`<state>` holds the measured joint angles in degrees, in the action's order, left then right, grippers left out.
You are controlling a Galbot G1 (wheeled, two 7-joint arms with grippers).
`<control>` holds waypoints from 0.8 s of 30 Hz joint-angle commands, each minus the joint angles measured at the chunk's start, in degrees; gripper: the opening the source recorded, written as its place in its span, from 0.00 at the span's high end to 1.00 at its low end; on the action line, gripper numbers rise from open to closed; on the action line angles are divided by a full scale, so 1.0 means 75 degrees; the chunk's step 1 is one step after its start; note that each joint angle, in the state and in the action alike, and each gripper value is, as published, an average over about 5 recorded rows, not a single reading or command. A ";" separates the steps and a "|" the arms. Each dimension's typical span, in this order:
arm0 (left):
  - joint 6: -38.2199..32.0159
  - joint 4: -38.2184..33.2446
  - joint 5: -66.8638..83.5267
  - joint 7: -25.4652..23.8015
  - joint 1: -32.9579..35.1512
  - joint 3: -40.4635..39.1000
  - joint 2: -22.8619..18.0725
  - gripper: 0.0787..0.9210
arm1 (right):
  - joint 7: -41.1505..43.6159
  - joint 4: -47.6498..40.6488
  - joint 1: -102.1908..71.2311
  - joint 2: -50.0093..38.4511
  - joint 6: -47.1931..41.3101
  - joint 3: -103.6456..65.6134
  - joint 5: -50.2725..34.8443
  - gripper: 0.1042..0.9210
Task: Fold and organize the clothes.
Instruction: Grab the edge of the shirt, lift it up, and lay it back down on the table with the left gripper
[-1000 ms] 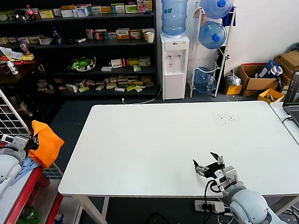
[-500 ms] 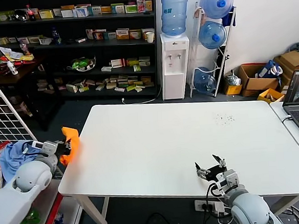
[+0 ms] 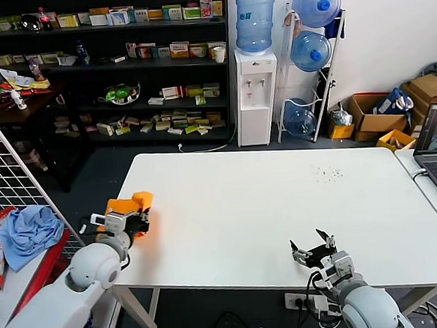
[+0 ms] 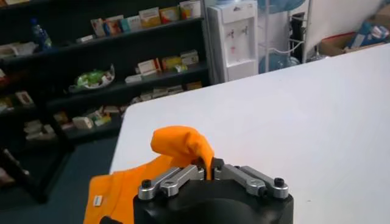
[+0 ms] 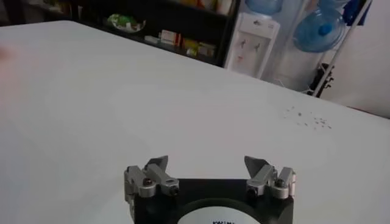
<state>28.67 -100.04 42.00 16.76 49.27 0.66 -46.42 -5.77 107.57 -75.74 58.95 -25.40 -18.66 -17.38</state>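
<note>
Carried inward from beside the wire rack, the orange T-shirt (image 3: pixel 135 203) now hangs bunched over the left edge of the white tabletop (image 3: pixel 266 206); a second ago it dangled well off to the side, above the red shelf, and half a second ago it was only just reaching the tabletop's corner. The left hand (image 3: pixel 126 219) is clamped shut on a fold of the T-shirt (image 4: pixel 177 149), with the rest of the cloth trailing beneath it. This is the fetching step, as I judge it: the garment is being brought to the work surface and no folding has begun. Next it needs setting down farther in and spreading flat (the bunch gives no clear sleeve or hem yet). The right hand (image 3: pixel 314 249) waits near the tabletop's front edge, jaws wide apart and holding nothing, having shifted only slightly. The light blue cloth (image 3: pixel 30 231) lies off to the left.
</note>
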 commanded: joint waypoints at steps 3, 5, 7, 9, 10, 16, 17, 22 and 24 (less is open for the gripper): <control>-0.0192 0.0619 -0.0453 0.0464 -0.0156 -0.0886 -0.2755 0.94 | 0.0154 -0.0039 -0.0238 -0.0145 0.0242 -0.0239 0.0018 0.12; -0.0304 0.0891 -0.0627 0.0516 -0.0205 -0.1032 -0.3349 0.94 | 0.0199 -0.0047 -0.0290 -0.0187 0.0329 -0.0307 0.0018 0.12; -0.0416 0.1144 -0.0819 0.0540 -0.0249 -0.1187 -0.3911 0.94 | 0.0236 -0.0056 -0.0347 -0.0226 0.0416 -0.0379 0.0017 0.12; -0.0513 0.1391 -0.1001 0.0545 -0.0284 -0.1310 -0.4411 0.94 | 0.0259 -0.0068 -0.0400 -0.0257 0.0493 -0.0454 0.0013 0.12; -0.0571 0.1539 -0.1099 0.0548 -0.0301 -0.1359 -0.4651 0.94 | 0.0269 -0.0076 -0.0428 -0.0273 0.0529 -0.0497 0.0010 0.12; -0.0933 0.2403 -0.1437 0.0587 -0.0457 -0.1411 -0.5841 0.94 | 0.0287 -0.0143 -0.0478 -0.0303 0.0615 -0.0648 -0.0009 0.12; -0.1016 0.2536 -0.1411 0.0586 -0.0483 -0.1394 -0.6006 0.94 | 0.0282 -0.0152 -0.0468 -0.0296 0.0612 -0.0656 -0.0013 0.12; -0.2008 0.2844 -0.0963 0.0645 -0.0509 -0.1381 -0.6462 0.92 | 0.0260 -0.0213 -0.0401 -0.0273 0.0593 -0.0663 -0.0025 0.12; -0.2558 0.2834 -0.0670 0.0631 -0.0473 -0.1367 -0.6443 0.88 | 0.0254 -0.0234 -0.0368 -0.0271 0.0589 -0.0662 -0.0033 0.12</control>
<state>20.93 -85.20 34.50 20.98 45.89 -8.36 -82.79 -3.92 106.16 -78.54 57.03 -21.61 -22.92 -17.49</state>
